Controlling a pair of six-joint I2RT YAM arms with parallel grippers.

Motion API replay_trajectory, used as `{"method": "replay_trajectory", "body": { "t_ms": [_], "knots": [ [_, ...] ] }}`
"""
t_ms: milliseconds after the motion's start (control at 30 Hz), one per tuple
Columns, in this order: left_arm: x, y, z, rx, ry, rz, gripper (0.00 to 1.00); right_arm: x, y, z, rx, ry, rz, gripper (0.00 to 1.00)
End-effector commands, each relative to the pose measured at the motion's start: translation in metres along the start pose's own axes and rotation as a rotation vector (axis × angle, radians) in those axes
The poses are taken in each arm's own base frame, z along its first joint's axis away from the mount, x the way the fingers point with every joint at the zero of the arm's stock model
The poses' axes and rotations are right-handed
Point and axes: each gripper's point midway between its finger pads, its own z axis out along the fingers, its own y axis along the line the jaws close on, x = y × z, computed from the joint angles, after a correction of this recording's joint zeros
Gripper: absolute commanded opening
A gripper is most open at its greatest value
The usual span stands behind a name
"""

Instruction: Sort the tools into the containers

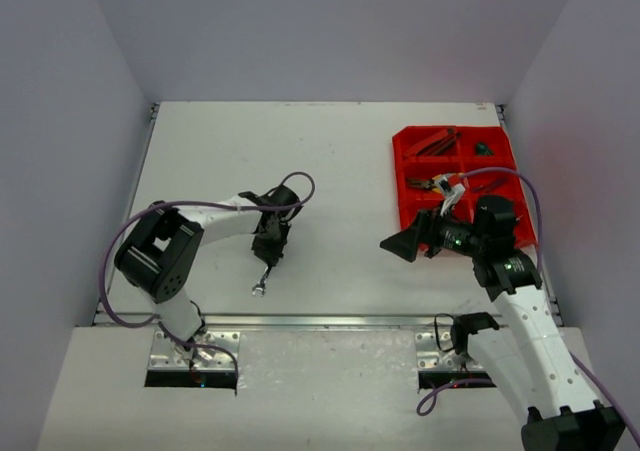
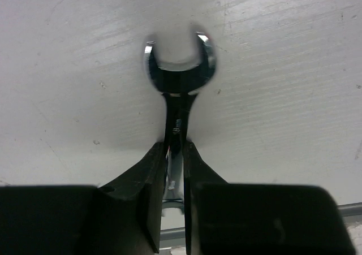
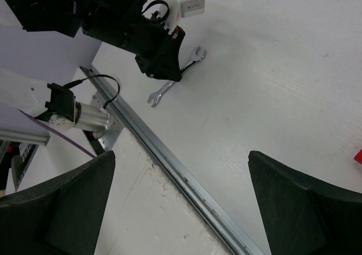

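Note:
My left gripper point(image 1: 269, 257) is shut on a small silver wrench point(image 1: 261, 282) at the near middle-left of the table. In the left wrist view the wrench point(image 2: 178, 82) sticks out past the fingertips point(image 2: 157, 159), its open end against the white surface. It also shows in the right wrist view point(image 3: 176, 77). The red compartment tray point(image 1: 408, 151) stands at the far right and holds several tools, among them red-handled pliers point(image 1: 432, 143) and yellow-black pliers point(image 1: 436, 183). My right gripper point(image 1: 398, 246) is open and empty, hovering left of the tray's near end and pointing left.
A metal rail point(image 1: 330, 321) runs along the table's near edge, also in the right wrist view point(image 3: 169, 159). Grey walls close in the left, right and far sides. Purple cables point(image 1: 120, 241) loop round both arms.

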Motion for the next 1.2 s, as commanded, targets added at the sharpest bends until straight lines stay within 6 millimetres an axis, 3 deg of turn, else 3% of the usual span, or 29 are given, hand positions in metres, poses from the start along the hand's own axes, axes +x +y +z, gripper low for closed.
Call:
{"method": "replay_trajectory", "body": {
  "t_ms": [0,167,267,467,533,900,1033,1167],
  "knots": [
    [0.016,0.000,0.021,-0.019,0.052,0.015,0.03,-0.015,0.009,-0.006,-0.003,-0.047,-0.073,0.99],
    [0.017,-0.005,0.026,-0.025,0.041,0.008,0.00,-0.014,0.005,-0.005,0.013,-0.057,-0.058,0.99],
    [0.004,-0.017,0.018,-0.007,-0.025,-0.006,0.00,-0.010,0.002,0.001,-0.007,-0.045,-0.002,0.99],
    [-0.023,-0.029,-0.006,0.056,-0.187,-0.084,0.00,-0.003,-0.004,0.010,-0.021,-0.018,0.056,0.99],
    [-0.032,-0.040,-0.025,0.122,-0.266,-0.087,0.00,-0.001,-0.009,0.015,-0.020,-0.025,0.094,0.99],
    [-0.039,-0.090,-0.065,0.312,-0.387,-0.005,0.00,0.011,-0.012,0.044,-0.108,-0.008,0.212,0.98],
    [-0.039,-0.122,-0.092,0.464,-0.453,0.051,0.00,0.013,-0.008,0.065,-0.079,-0.004,0.211,0.93],
    [-0.039,-0.141,-0.113,0.592,-0.498,0.066,0.00,0.009,-0.012,0.075,-0.051,-0.063,0.289,0.81]
  ]
}}
